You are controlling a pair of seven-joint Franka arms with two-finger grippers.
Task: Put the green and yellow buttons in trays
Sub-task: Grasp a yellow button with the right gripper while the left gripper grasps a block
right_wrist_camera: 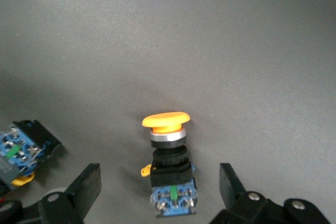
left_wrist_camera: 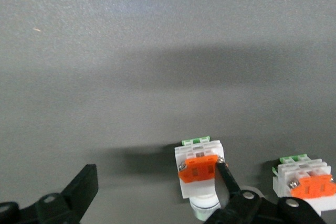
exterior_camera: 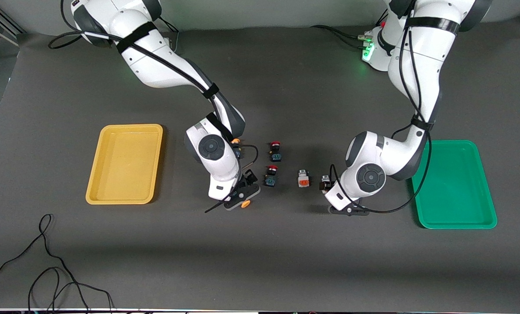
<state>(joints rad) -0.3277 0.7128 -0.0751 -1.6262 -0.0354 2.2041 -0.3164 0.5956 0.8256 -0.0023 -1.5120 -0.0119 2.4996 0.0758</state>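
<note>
Now both end effectors hover low over the surface, fingers spread wide, holding nothing. Right end effector (right_wrist_camera: 160, 187) straddles a yellow-capped button (right_wrist_camera: 168, 163), w/ the yellow tray (exterior_camera: 95, 174) toward that arm's end. Left end effector (left_wrist_camera: 157, 195) is around a white button (left_wrist_camera: 199, 174); another white button (exterior_camera: 303, 178) just beside. Green tray (exterior_camera: 482, 183) near.

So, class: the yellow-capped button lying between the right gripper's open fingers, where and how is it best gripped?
Probably by the dark square body, from straight above, one finger on each flat side. The button lies on its side; its round cap would likely slip. The right gripper already straddles it.
</note>
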